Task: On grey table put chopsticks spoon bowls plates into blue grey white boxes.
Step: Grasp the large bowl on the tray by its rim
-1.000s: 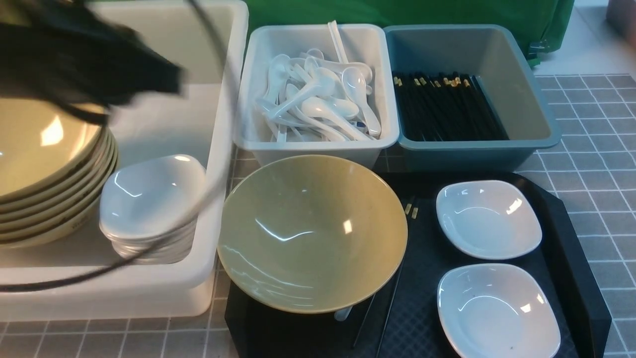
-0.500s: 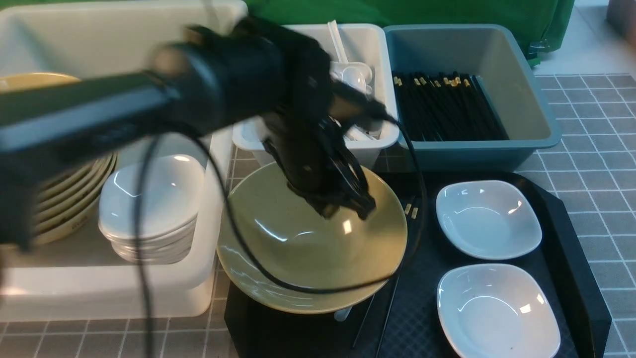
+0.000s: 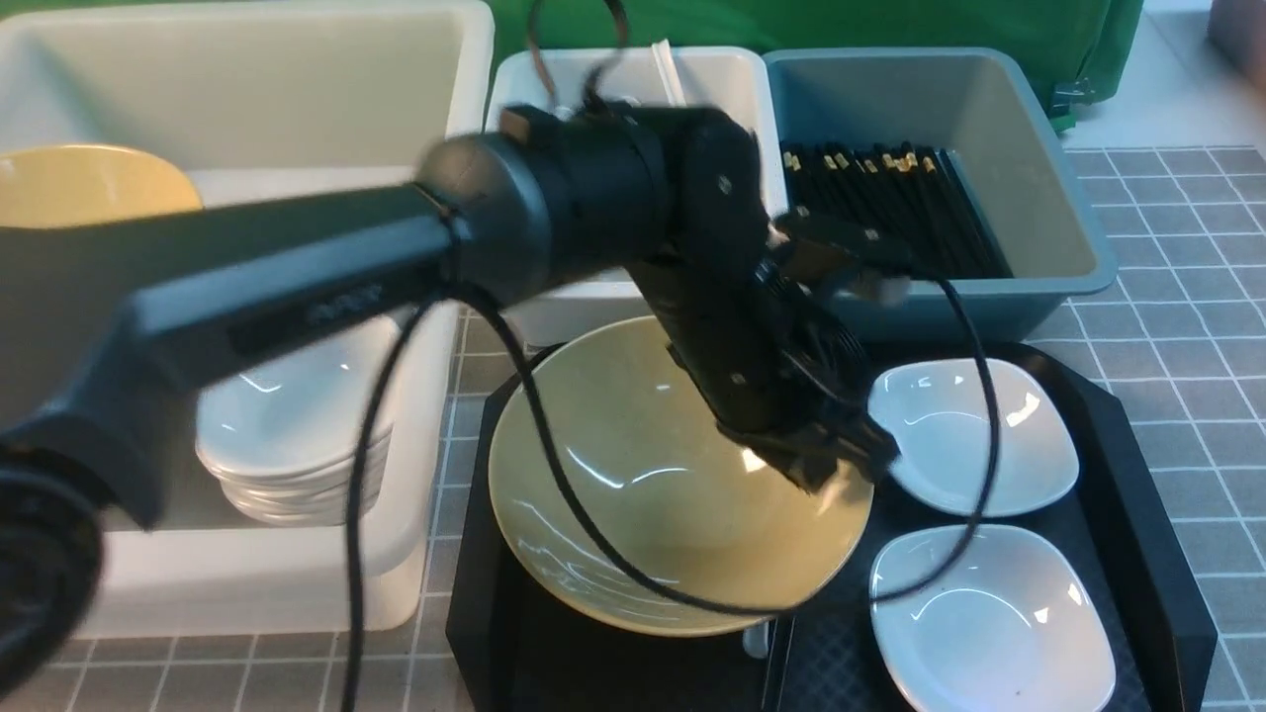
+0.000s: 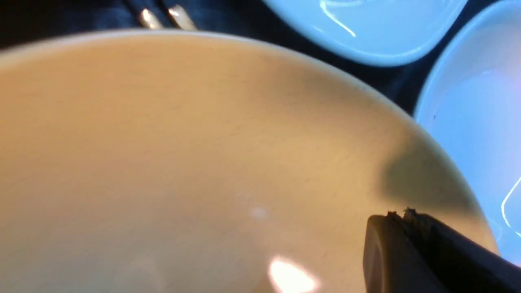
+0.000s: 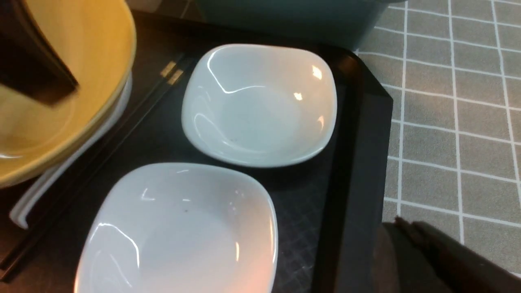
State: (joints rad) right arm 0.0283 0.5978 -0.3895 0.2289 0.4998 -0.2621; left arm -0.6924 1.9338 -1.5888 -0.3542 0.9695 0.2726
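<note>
A large yellow bowl (image 3: 633, 475) sits on the black tray (image 3: 1137, 465), over a white spoon (image 5: 24, 211) and black chopsticks (image 5: 171, 73). Two white square plates (image 3: 972, 435) (image 3: 989, 618) lie on the tray's right half. My left gripper (image 3: 831, 460) is shut and empty, its tips low inside the bowl against its right inner wall (image 4: 401, 213). My right gripper (image 5: 403, 224) is shut and empty, above the grey table beside the tray's right edge; it does not show in the front view.
A white box (image 3: 445, 99) at the left holds stacked yellow bowls (image 3: 89, 183) and stacked white plates (image 3: 287, 435). A pale grey box (image 3: 732, 69) sits behind my left arm. A blue box (image 3: 989, 99) holds black chopsticks (image 3: 890, 208).
My left arm has swung from over the white box to the right and down into the yellow bowl. The bowl has slid to the right on the tray.
</note>
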